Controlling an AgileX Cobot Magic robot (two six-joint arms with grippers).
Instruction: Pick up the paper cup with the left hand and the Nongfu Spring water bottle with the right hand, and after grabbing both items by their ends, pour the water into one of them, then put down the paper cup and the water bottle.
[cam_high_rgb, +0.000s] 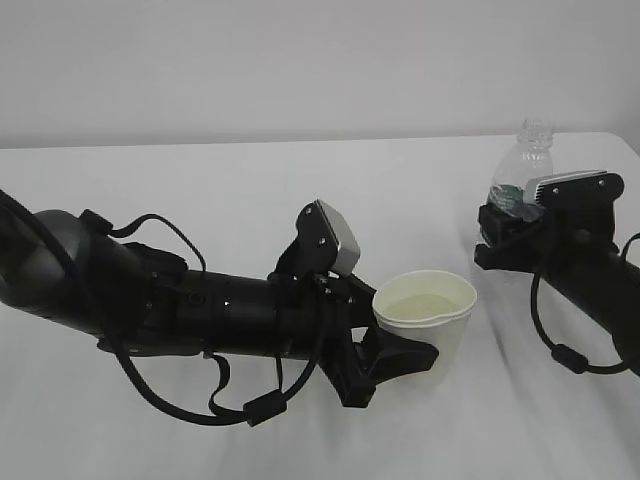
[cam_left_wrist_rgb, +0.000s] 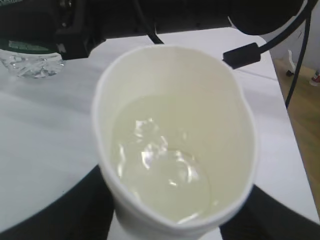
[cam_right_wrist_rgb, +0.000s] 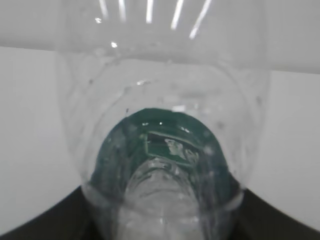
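Note:
The paper cup (cam_high_rgb: 425, 308) is upright near the table's middle, held low on its wall by my left gripper (cam_high_rgb: 418, 345), whose black fingers (cam_high_rgb: 395, 358) are shut on it. Clear water (cam_left_wrist_rgb: 162, 167) fills most of the cup, and the rim (cam_left_wrist_rgb: 175, 50) is squeezed into an oval. At the far right the Nongfu Spring water bottle (cam_high_rgb: 525, 165) stands upright with no cap. My right gripper (cam_high_rgb: 510, 218) is shut on its green-labelled lower half. In the right wrist view the bottle (cam_right_wrist_rgb: 160, 125) fills the frame between the black fingers (cam_right_wrist_rgb: 45, 225). I cannot tell whether its base (cam_left_wrist_rgb: 31, 64) touches the table.
A white cloth-covered table (cam_high_rgb: 250, 190) lies under both arms. Its right edge (cam_left_wrist_rgb: 280, 95) drops off to a wooden floor. The left arm's black cables (cam_high_rgb: 215, 400) loop just above the cloth.

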